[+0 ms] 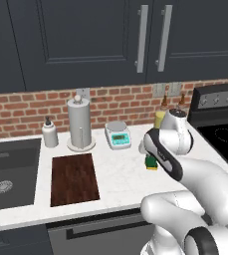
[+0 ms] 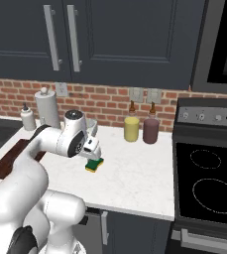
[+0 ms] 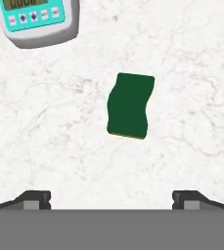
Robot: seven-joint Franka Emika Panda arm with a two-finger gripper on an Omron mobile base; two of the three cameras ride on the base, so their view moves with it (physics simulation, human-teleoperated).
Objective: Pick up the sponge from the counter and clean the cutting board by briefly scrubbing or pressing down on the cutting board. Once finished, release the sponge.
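Gripper [image 3: 111, 197], jaws spread wide and empty above the sponge [image 3: 129, 105] on the counter [image 3: 191, 73]: descend centred, straddling its narrow sides, before closing.

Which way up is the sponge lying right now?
Flat, green scouring side up. The hand view shows the sponge lying green face up on the counter, with its yellow body showing below in the right base view.

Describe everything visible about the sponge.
The sponge is a small block with wavy sides, a dark green scouring top and a yellow body below. It lies flat, green side up, on the white marbled counter, apart from the scale and the cutting board. The open gripper hovers above, not touching it.
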